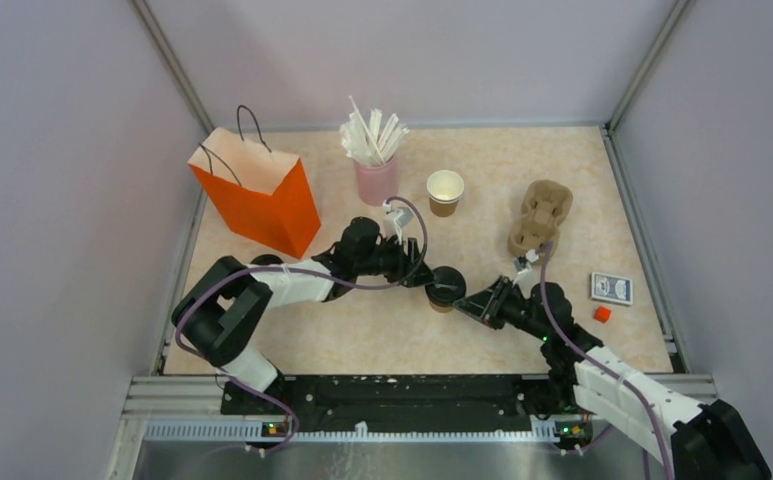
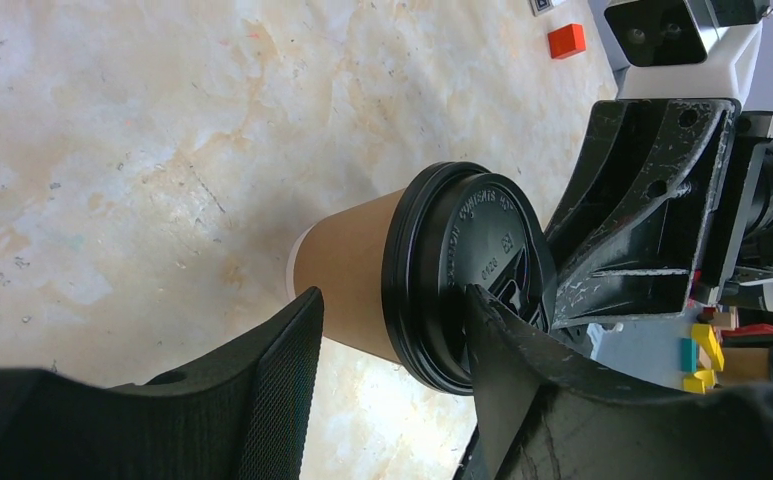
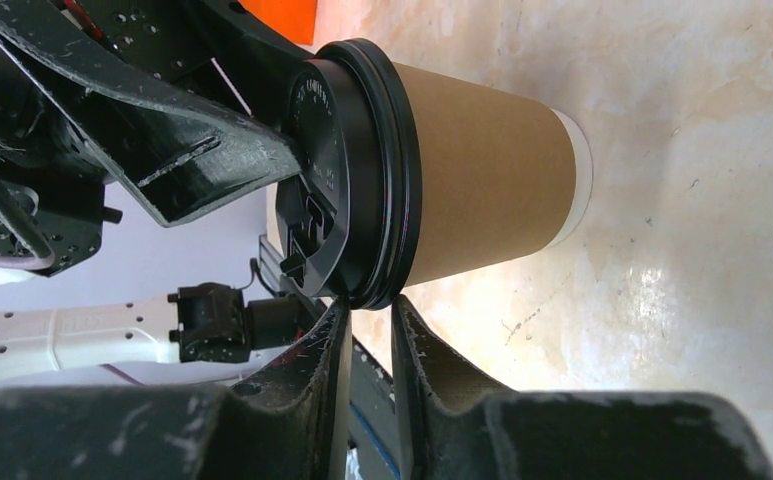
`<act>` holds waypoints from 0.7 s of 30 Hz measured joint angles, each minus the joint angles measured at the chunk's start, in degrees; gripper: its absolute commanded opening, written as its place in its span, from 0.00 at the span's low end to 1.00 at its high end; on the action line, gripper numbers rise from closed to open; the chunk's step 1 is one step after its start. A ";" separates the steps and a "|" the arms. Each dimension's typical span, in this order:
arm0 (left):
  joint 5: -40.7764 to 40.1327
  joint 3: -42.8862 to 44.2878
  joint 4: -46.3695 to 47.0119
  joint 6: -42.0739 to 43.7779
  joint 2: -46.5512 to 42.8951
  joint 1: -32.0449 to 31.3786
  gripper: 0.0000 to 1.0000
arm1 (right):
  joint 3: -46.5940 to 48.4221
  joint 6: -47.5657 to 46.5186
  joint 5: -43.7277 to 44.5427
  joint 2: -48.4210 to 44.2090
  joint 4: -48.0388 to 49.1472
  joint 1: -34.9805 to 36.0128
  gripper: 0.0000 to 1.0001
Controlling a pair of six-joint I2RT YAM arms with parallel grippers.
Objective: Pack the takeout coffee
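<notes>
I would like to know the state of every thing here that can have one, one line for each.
Lidded brown paper cup: upright, black lid on.
Second paper cup: upright, no lid, looks empty.
Orange bag: standing, top open.
Cup carrier: empty.
Pink cup: upright, full of straws.
Left hand: open, one finger across the lid.
Right hand: nearly closed at the lid's rim; grip unclear.

Left wrist view: a finger (image 2: 542,400) covers part of the lid (image 2: 457,250); the blue box's (image 1: 611,288) print is unreadably small.
</notes>
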 measured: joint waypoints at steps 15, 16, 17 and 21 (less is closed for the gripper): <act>-0.61 0.02 2.99 -1.07 1.44 -0.63 0.58 | -0.76 -0.68 7.61 -10.10 -8.09 0.07 0.25; -0.59 0.02 2.95 -1.29 1.40 -0.66 0.58 | -0.85 -1.68 8.39 -11.28 -10.05 0.07 0.30; -0.61 0.02 2.80 -1.64 1.33 -0.68 0.58 | -0.81 -2.99 9.51 -12.39 -12.98 0.07 0.38; -1.29 -0.37 0.28 -4.13 -0.57 -1.27 0.62 | 3.58 -7.48 12.22 -13.73 -22.53 0.04 0.62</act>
